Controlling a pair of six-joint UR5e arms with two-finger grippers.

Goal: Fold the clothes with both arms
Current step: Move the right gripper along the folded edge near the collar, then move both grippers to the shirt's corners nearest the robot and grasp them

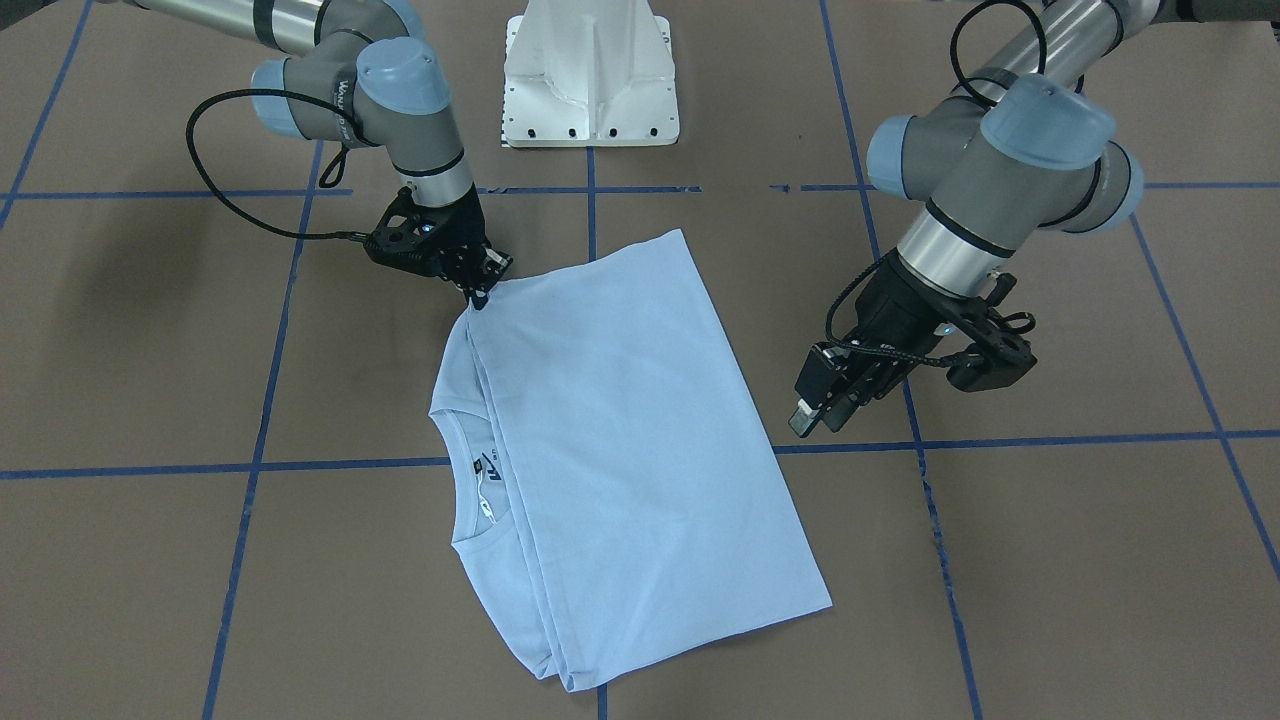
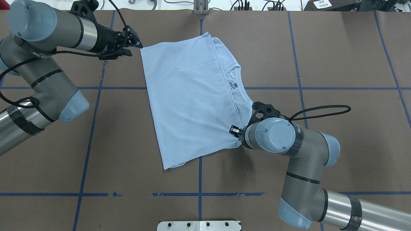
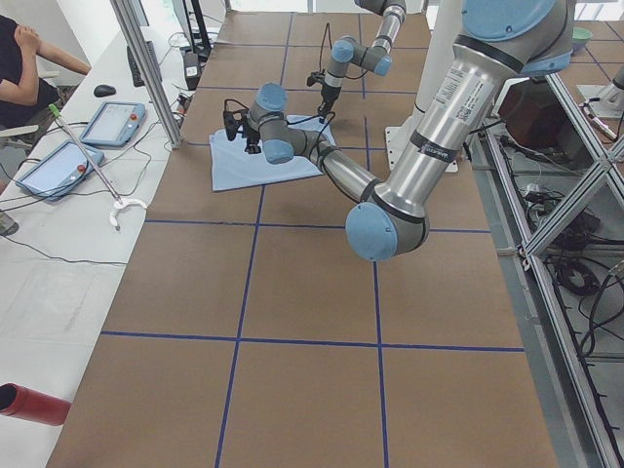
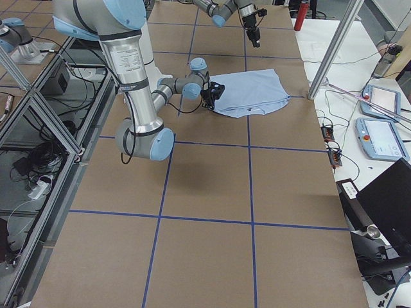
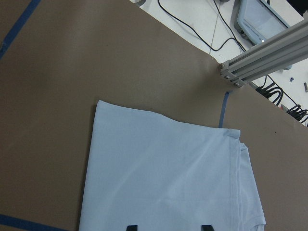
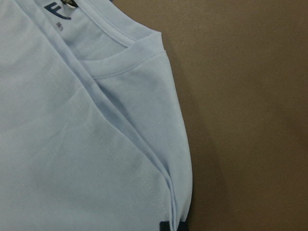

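Observation:
The light blue T-shirt (image 1: 630, 430) lies folded lengthwise on the brown table, its collar and dark label (image 1: 480, 468) showing at one side; the chest graphic is hidden. It also shows in the overhead view (image 2: 189, 96). My right gripper (image 1: 482, 290) is shut on the shirt's shoulder-side corner near the robot, and the cloth rises to a point there. In the right wrist view its fingertips (image 6: 164, 226) pinch the folded edge. My left gripper (image 1: 825, 405) is open and empty, hovering off the shirt's far corner (image 2: 136, 45). The left wrist view looks down on the shirt (image 5: 163, 178).
The white pedestal base (image 1: 590, 75) stands at the robot's side of the table. Blue tape lines (image 1: 250, 465) grid the brown surface. Beyond the far table edge are an aluminium post (image 5: 260, 60), cables and tablets (image 3: 58, 166). A seated person (image 3: 19, 58) is nearby.

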